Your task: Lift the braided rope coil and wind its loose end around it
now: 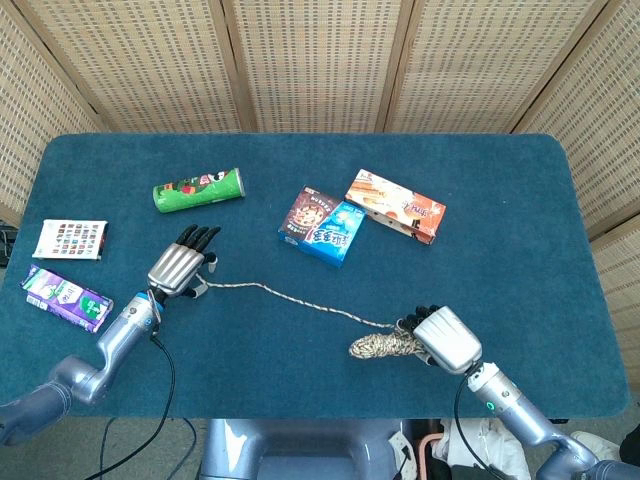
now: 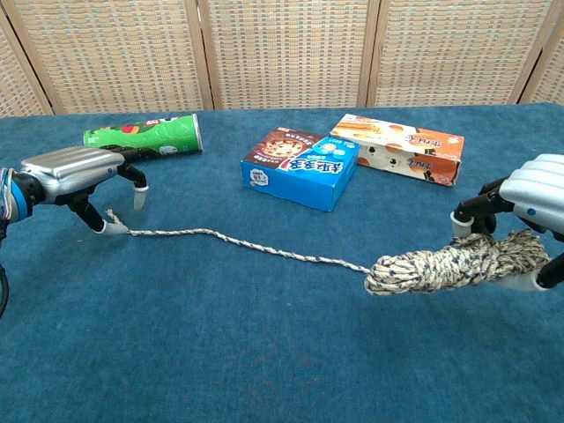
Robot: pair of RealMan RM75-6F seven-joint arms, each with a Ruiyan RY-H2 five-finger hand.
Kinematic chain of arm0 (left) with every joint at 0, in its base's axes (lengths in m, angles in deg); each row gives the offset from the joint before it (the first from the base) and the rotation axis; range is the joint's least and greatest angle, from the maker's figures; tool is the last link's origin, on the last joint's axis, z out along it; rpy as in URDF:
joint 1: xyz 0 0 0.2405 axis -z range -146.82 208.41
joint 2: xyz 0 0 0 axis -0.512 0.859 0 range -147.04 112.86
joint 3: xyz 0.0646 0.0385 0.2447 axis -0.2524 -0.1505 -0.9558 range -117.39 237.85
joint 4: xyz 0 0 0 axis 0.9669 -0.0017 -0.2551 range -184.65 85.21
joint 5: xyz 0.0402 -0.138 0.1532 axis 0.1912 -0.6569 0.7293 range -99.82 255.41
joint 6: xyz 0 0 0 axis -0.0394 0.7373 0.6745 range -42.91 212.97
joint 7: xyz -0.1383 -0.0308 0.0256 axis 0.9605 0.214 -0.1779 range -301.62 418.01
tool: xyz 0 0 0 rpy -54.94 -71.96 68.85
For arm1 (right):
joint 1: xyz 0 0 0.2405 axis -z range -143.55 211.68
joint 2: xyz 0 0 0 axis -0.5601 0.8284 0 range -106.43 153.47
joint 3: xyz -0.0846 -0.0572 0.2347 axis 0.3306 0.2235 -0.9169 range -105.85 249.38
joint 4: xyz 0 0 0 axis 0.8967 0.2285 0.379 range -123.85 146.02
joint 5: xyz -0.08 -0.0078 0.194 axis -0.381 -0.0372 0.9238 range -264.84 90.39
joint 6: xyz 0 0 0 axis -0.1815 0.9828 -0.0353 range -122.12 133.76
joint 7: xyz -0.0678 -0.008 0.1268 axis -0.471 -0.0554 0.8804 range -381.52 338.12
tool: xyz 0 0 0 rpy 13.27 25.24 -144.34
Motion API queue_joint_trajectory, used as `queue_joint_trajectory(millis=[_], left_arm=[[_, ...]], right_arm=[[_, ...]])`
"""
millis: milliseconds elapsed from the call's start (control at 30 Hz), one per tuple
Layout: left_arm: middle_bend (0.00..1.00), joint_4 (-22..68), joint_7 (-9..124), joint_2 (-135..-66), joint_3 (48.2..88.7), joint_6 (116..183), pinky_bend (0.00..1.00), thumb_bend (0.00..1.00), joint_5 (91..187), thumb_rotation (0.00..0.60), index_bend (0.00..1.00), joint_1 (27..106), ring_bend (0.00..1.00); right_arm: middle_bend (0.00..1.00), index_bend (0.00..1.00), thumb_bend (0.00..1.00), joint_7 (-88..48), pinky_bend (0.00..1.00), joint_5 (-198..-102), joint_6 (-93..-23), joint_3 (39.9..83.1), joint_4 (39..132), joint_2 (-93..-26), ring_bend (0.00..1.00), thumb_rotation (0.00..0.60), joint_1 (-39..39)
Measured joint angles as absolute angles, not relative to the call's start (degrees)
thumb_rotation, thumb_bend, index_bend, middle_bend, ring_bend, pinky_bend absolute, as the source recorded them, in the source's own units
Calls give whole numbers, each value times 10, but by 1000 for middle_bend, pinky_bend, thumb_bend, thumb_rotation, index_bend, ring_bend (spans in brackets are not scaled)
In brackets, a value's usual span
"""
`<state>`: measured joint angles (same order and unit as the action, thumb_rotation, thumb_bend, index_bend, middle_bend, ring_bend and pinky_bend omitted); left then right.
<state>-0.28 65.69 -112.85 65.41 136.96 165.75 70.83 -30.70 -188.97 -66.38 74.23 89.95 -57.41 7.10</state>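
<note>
1. The right hand grasps the braided rope coil at the near right of the blue table; its dark fingers curl over the coil's right part, and the coil sticks out leftward from the hand.
2. The left hand hovers palm-down over the loose end of the rope at the left of the table, fingers spread and pointing down around the tip; I cannot tell whether a fingertip actually pinches it.
3. The loose strand lies slack across the cloth between the two hands.
4. Beyond the left hand lies a green snack can on its side.
5. Farther right, a blue-and-brown box sits just beside an orange box.
6. At the far left edge lie a white card and a purple carton.
</note>
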Motion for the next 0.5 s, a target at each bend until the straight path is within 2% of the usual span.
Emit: queue_joint_trajectory(millis=[133,367,500], left_arm=[[0,-16,658,-1139,648,1355,0,306,1648,600,509,710,0],[0,-35,667,-1155,642,1343,0,313,1637,600,509,718,0],[0,-36,672,-1156,640,1339,0,376,1634,600,509,721,0]], right_arm=[[618,581,442,-308,670,-1889,-665,743,898,-576,467,600,71],[618,581,442,-311,670,-1888,-666,743,901,-574,467,600,71],[617,581,442,-311,670,-1887,-665,743,902,-573,467,600,70]])
